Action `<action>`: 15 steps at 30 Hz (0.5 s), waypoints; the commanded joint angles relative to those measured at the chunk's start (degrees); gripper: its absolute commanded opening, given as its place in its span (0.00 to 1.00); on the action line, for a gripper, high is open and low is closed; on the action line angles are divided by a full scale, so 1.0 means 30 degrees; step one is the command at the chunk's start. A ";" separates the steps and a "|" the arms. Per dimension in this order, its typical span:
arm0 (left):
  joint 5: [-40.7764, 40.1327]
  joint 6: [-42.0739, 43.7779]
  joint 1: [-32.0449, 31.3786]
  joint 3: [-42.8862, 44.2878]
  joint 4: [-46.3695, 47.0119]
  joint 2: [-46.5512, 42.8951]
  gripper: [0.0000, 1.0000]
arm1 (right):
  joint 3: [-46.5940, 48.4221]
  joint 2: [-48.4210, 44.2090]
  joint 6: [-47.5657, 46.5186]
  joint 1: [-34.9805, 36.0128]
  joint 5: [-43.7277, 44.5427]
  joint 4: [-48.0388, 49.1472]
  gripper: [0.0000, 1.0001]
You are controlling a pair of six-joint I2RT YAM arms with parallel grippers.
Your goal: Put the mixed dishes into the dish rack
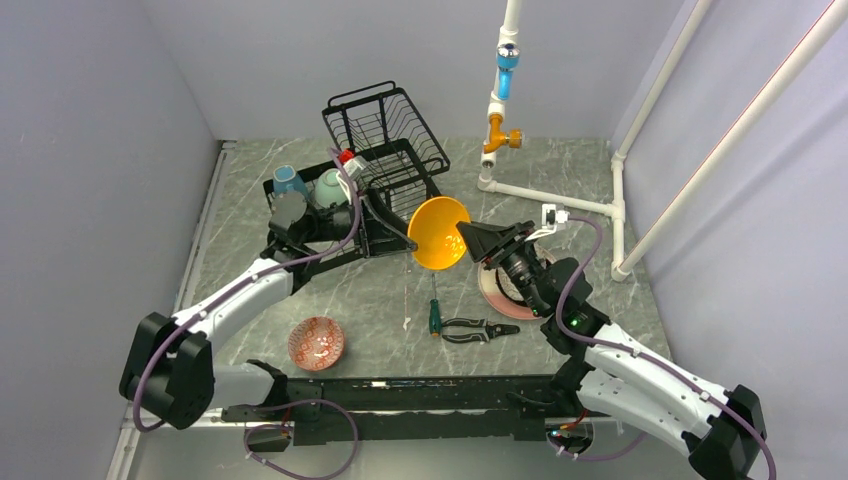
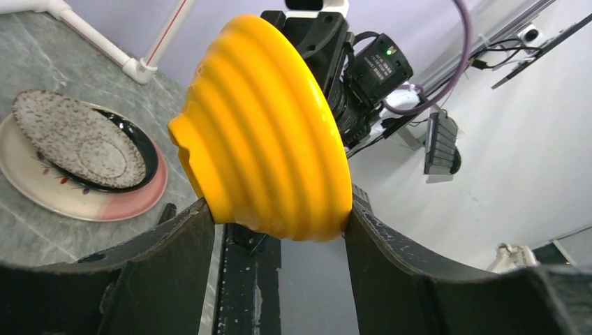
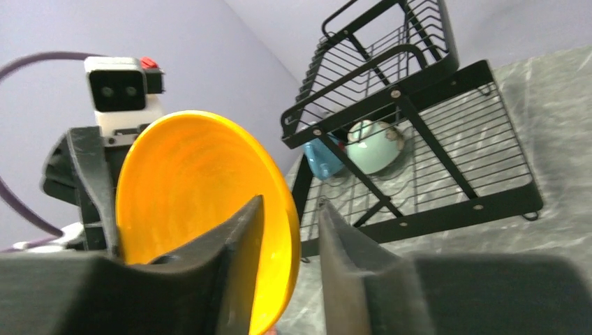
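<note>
L jaws spread wide, clamping orange bowl (image 2: 265,139) base; R jaws narrowly apart, straddling rim.

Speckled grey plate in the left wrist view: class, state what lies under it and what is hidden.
Under the speckled grey plate lies a black plate, only its rim showing; beneath that, a pink-cream plate on the table. Both lower plates' centres are covered.
</note>
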 commanded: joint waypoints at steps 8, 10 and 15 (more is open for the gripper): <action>-0.3305 0.9834 0.0082 0.1831 -0.9432 -0.4142 0.00 | 0.1834 -0.0225 -0.0975 -0.0020 0.0483 -0.2903 0.90; -0.5033 1.1364 0.0075 0.2009 -1.0947 -0.5111 0.00 | 0.1815 -0.0523 -0.0992 -0.0022 0.0592 -0.3299 0.92; -1.1378 1.5553 0.0093 0.1007 -1.3066 -0.9135 0.00 | 0.1552 -0.1400 -0.0976 -0.0021 0.0853 -0.3992 0.93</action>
